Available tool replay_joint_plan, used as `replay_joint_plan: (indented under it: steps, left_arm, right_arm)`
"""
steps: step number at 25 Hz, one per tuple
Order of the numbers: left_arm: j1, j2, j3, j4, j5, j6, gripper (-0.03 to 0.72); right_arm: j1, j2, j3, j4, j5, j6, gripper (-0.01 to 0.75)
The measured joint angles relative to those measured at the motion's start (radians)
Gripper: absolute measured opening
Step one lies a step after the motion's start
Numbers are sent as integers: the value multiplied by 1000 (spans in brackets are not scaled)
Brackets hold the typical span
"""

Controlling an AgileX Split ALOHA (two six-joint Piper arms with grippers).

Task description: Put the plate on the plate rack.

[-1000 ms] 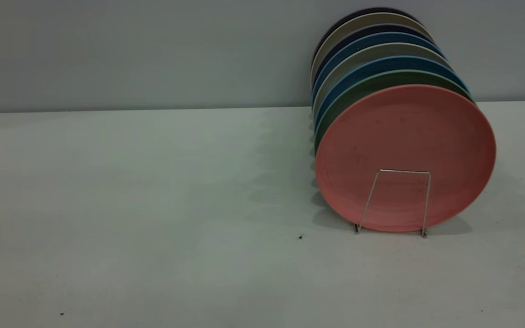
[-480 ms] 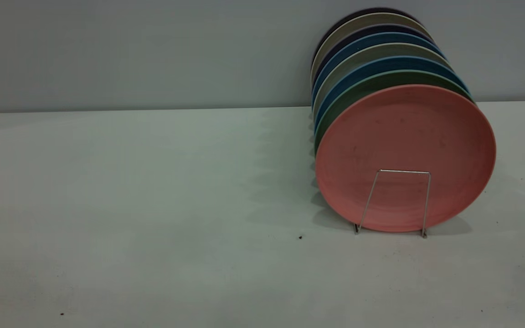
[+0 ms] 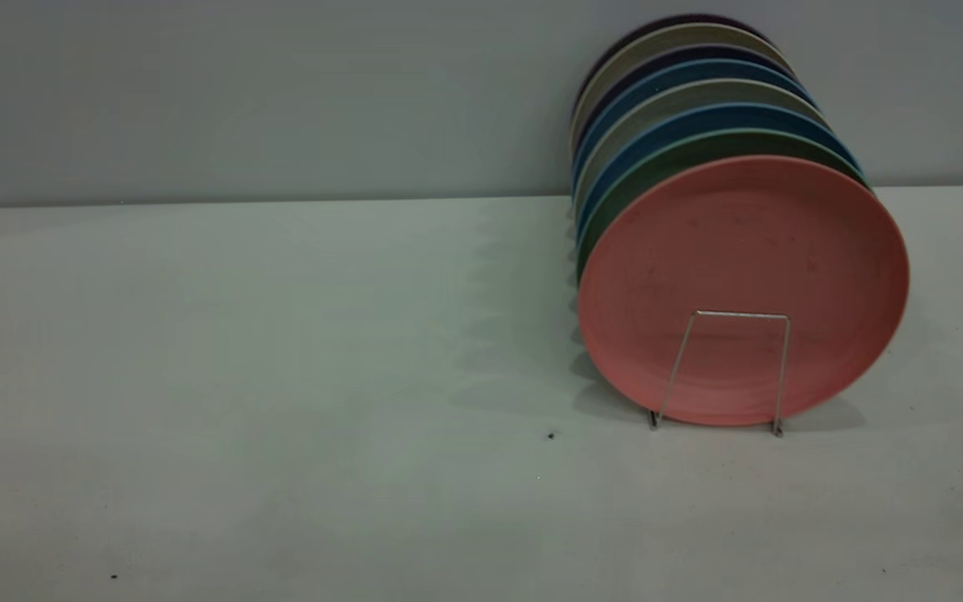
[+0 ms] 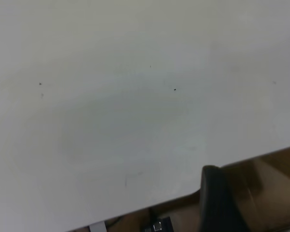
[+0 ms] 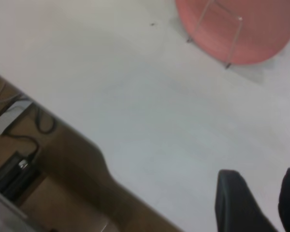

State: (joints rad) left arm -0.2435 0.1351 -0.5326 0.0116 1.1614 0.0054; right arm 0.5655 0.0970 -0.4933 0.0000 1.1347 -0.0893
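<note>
The salmon-pink plate [image 3: 741, 276] stands upright in the front slot of the silver wire plate rack [image 3: 741, 315], behind its front loop. No arm shows in the exterior view. The right wrist view shows the plate's lower part [image 5: 251, 38] and the rack's front loop [image 5: 239, 19] far from my right gripper [image 5: 261, 176], which is open and empty over the table near its edge. The left wrist view shows only one dark finger [image 4: 212, 193] of my left gripper at the table's edge, with bare table beyond.
Behind the pink plate stand a teal-green plate [image 3: 657, 171] and several blue, grey and dark plates [image 3: 665, 92] in a row up to the back wall. The white table [image 3: 281, 334] stretches left. Below the table's edge are cables [image 5: 19, 145].
</note>
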Motion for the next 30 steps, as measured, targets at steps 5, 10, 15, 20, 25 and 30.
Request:
replay_joint_plan:
  steps: [5,10,15,20,25,30]
  left_arm:
    - [0,-60,8,0,0,0,431]
    - [0,-89,11,0,0,2,431]
    - [0,-90,46,-12,-23,35,431]
    - [0,-90,46,-21,-24,42,431]
    - [0,-90,46,-23,-25,44,431]
    - [0,-90,46,-23,-25,45,431]
  right_arm:
    - [0,-53,1,-40,24,8,237]
    - [0,-92,1,-42,31,8,237]
    - [0,-94,3,-43,29,8,237]
    - [0,-94,16,-43,9,8,237]
    - [0,-97,20,-43,6,8,237]
    - [0,-97,21,-43,6,8,237]
